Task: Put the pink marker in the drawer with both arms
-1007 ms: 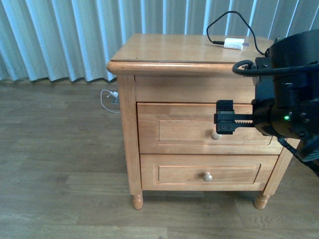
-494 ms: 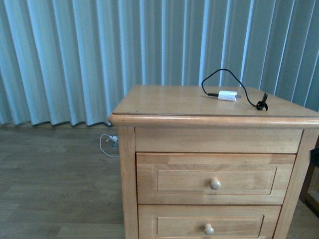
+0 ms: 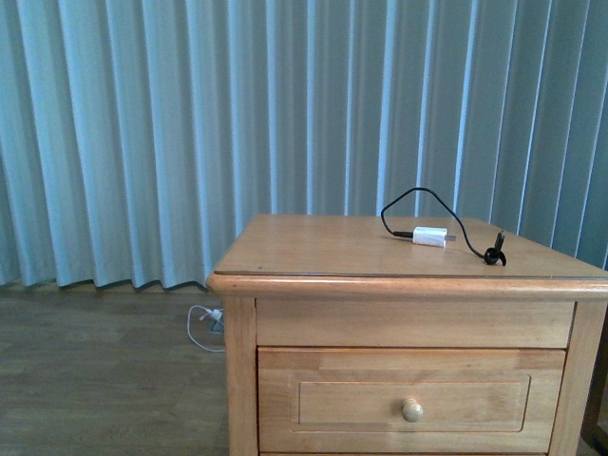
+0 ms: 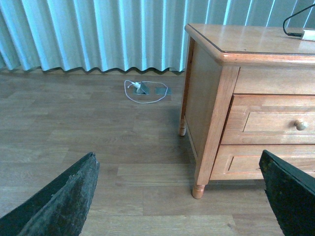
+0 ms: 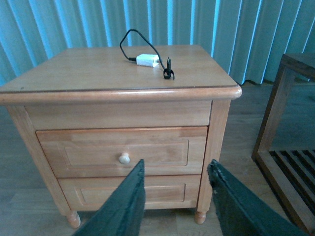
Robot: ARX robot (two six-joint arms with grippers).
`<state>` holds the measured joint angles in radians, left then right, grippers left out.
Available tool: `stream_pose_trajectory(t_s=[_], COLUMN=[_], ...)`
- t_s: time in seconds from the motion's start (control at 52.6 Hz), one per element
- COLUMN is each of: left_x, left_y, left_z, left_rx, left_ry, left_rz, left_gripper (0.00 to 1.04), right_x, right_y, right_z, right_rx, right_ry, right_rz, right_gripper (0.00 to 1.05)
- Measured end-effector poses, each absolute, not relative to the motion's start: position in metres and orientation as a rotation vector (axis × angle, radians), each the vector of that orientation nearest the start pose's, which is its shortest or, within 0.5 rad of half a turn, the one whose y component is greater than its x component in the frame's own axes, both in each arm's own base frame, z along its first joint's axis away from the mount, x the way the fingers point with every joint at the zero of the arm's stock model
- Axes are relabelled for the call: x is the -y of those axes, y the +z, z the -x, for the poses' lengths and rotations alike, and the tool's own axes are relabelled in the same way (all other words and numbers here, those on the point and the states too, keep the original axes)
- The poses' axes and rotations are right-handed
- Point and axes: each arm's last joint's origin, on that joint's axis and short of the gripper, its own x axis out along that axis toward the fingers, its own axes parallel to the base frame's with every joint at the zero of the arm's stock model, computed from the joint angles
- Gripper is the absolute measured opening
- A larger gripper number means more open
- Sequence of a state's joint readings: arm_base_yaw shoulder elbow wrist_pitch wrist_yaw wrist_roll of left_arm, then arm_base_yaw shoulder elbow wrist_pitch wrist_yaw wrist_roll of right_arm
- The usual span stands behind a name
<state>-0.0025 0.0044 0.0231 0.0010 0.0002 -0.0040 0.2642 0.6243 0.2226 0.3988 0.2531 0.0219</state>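
The pink marker is out of view in every frame. The drawer (image 3: 408, 399), the top one of the light wooden nightstand, is shut, and its round knob (image 3: 412, 410) shows. Neither arm appears in the front view. In the left wrist view my left gripper (image 4: 177, 206) hangs open over the floor, well back from the nightstand's corner, with the drawer (image 4: 273, 120) off to one side. My right gripper (image 5: 177, 196) is open and empty, facing the nightstand front from a distance, the drawer (image 5: 123, 150) behind its fingers (image 5: 123, 206).
A white charger plug (image 3: 429, 237) with a black cable lies on the nightstand top (image 3: 313, 247). The lower drawer (image 5: 133, 194) is shut. A dark wooden slatted rack (image 5: 290, 147) stands beside the nightstand. A white cable (image 4: 142, 91) lies on the floor by the curtain.
The front view has tilted upward, now showing more curtain and only the top drawer. The right arm, which was in front of the top drawer's knob, has left that view.
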Motion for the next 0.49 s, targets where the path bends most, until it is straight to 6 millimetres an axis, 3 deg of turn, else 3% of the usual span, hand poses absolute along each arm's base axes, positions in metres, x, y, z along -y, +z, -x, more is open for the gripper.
stream_pose_trajectory(t_s=[0.209, 0.494], left_x=[0.0, 0.0], left_y=[0.171, 0.171], left_z=[-0.097, -0.097], left_rx=[0.02, 0.02], left_ry=[-0.003, -0.003], left_rz=[0.004, 0.004], left_gripper=[0.99, 0.99], right_x=[-0.019, -0.001], right_y=[0.199, 0.184], right_z=[-0.136, -0.123], right_rx=[-0.004, 0.0], right_ry=[0.005, 0.0], right_rz=[-0.005, -0.004], right_gripper=[0.01, 0.01])
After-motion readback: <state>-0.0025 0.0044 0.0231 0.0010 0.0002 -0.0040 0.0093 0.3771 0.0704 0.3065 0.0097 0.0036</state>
